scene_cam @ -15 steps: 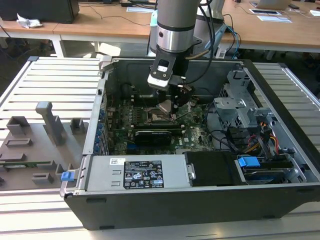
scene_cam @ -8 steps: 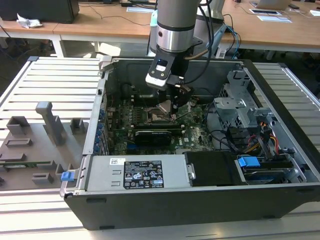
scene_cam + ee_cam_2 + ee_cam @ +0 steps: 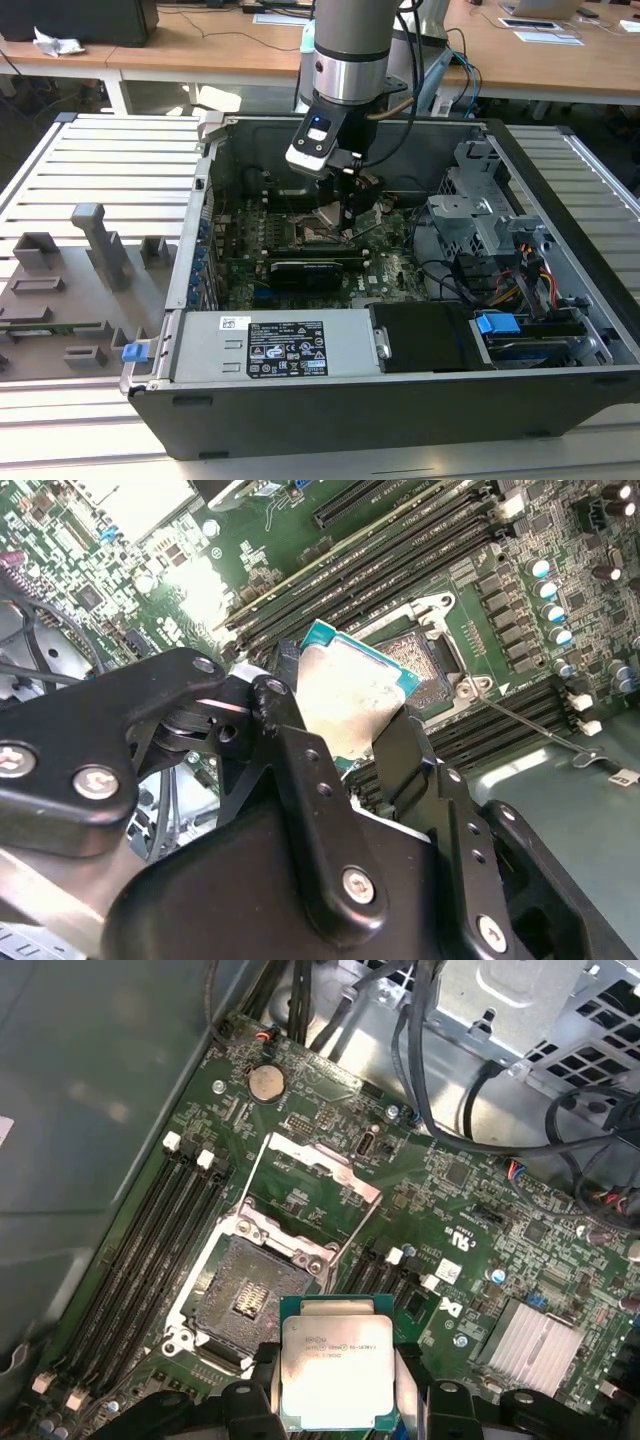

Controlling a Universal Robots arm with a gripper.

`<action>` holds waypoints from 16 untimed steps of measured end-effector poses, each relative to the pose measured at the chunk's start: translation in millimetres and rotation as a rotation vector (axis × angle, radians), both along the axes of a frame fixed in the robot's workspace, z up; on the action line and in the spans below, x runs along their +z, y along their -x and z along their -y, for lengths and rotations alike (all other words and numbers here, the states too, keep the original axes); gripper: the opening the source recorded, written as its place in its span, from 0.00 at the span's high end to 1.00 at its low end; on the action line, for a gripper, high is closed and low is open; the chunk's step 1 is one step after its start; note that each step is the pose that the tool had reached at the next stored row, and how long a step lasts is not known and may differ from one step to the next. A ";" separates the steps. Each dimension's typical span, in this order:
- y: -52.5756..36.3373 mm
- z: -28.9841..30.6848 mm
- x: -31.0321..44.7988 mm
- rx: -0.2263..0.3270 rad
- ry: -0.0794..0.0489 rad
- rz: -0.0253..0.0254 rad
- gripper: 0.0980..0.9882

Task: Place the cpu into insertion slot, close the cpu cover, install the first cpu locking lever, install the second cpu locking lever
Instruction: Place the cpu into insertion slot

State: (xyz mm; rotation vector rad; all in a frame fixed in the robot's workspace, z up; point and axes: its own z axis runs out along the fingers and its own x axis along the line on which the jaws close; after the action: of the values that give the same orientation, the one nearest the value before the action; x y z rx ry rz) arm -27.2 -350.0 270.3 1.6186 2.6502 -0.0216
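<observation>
the insertion slot (image 3: 248, 1295) lies bare, its cpu cover (image 3: 320, 1165) swung up and open. the gripper (image 3: 338, 1400) pinches the cpu (image 3: 335, 1370) by two opposite edges, held above the board just beside the slot, not yet seated. the first step is in hand, i judge; it calls for squaring the cpu over the pin field.
</observation>
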 end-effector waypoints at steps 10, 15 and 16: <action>0.0 0.0 0.0 -0.079 0.015 -0.0001 0.50; 0.0 0.0 -0.1 -0.112 0.020 -0.0001 0.50; 0.0 0.0 -0.1 -0.116 0.021 -0.0001 0.50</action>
State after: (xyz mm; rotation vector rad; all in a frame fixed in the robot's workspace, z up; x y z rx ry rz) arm -27.3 -350.0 270.2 1.7636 2.5433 -0.0528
